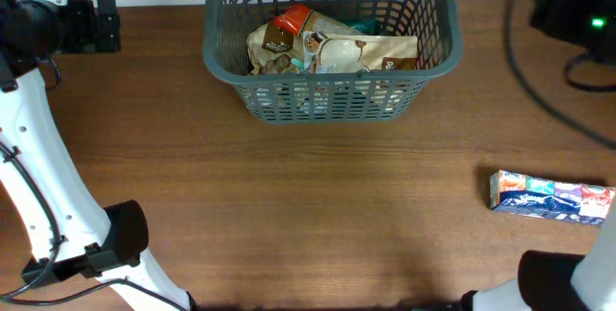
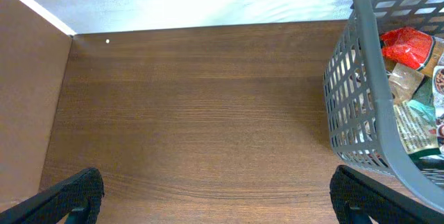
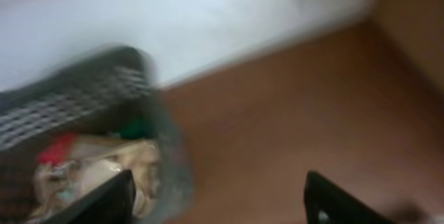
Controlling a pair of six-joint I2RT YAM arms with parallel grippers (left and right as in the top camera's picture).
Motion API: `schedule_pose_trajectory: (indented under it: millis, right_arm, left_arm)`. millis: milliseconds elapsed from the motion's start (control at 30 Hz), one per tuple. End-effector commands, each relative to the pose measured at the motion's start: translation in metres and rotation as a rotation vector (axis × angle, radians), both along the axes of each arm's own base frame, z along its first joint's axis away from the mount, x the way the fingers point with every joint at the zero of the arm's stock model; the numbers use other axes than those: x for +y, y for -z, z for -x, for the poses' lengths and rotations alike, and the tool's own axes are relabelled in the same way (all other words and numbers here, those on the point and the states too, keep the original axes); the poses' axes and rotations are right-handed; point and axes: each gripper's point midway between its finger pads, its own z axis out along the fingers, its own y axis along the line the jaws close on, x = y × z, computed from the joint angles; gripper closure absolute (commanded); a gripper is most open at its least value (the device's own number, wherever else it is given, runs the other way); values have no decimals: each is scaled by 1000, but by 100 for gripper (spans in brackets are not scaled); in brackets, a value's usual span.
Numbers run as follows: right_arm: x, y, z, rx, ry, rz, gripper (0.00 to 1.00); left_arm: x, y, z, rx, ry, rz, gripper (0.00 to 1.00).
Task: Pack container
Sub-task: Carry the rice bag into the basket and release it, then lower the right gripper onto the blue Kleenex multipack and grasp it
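The dark grey slotted basket stands at the back middle of the table and holds several food packets, beige, red and teal. It also shows at the right of the left wrist view and, blurred, at the left of the right wrist view. My left gripper is open and empty above bare wood to the left of the basket. My right gripper is open and empty, to the right of the basket. In the overhead view both grippers' fingers show, the right one's blurred.
A blue, white and red packet lies on the table at the right. My right gripper with its green light and cables is at the back right. The arm bases stand at the front left and front right.
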Motion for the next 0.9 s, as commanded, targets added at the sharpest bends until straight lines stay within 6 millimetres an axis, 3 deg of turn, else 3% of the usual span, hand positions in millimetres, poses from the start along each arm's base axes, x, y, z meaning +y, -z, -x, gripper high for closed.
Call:
schedule_pose_trajectory:
  millis: [0, 200, 500, 633, 867]
  right_arm:
    - [-38, 48, 8, 139, 230, -172, 25]
    - [-64, 138, 23, 395, 341, -276, 19]
    - [-70, 279, 57, 670, 547, -490, 14]
    - [-70, 316, 71, 701, 593, -602, 9]
    - [-85, 343, 109, 766, 699, -675, 1]
  left_arm:
    - [2, 3, -1, 8, -15, 8, 1]
    - [2, 3, -1, 8, -15, 8, 1]
    - [2, 3, -1, 8, -15, 8, 1]
    - [2, 3, -1, 8, -15, 8, 1]
    - [2, 3, -1, 8, -15, 8, 1]
